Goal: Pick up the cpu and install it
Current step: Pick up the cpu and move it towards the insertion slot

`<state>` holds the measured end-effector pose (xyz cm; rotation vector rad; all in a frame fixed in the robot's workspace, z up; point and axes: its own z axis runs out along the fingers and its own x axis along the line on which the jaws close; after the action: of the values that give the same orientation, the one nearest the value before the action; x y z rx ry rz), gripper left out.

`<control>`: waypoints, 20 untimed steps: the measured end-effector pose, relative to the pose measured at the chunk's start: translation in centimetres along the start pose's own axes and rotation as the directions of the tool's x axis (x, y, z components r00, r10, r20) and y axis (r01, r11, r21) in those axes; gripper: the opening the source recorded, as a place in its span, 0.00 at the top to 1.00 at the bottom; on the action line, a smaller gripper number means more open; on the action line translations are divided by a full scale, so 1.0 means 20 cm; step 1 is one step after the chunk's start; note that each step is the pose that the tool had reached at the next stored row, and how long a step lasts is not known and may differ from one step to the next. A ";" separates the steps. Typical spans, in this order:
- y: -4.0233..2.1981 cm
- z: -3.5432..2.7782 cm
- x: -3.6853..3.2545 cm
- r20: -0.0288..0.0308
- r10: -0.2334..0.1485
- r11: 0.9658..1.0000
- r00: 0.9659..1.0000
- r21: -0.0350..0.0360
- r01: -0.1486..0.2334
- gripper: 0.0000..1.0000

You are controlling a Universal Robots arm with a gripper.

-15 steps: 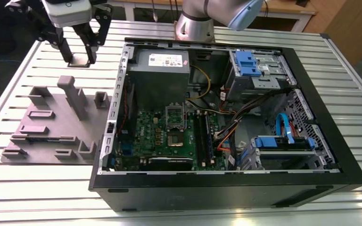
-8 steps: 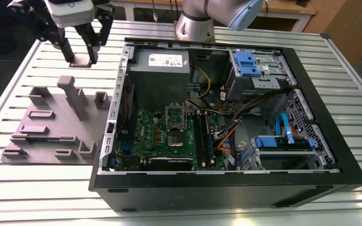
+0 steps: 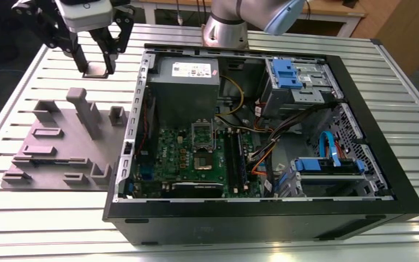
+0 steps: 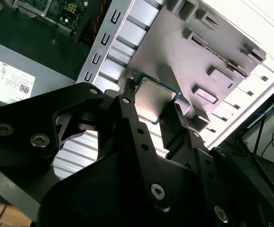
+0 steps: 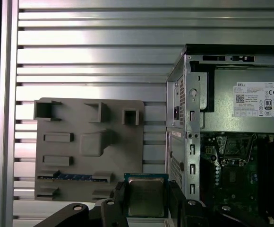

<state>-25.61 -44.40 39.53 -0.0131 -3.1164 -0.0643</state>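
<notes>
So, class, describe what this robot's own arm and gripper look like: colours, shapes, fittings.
The arm is a round, silvery-grey metal tube with a pale blue cap at one joint. The gripper has a white body in the exterior view. Its fingers are matte black, built from flat bars linked together and pinned with round silver-grey screws.

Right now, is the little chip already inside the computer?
No, the cpu sits clamped in the gripper, outside the computer case.
</notes>
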 end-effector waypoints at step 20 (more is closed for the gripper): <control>0.001 -0.002 -0.064 0.000 0.000 1.000 1.000 0.000 0.000 0.55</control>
<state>-24.33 -44.40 39.53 -0.0131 -3.1164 -0.0643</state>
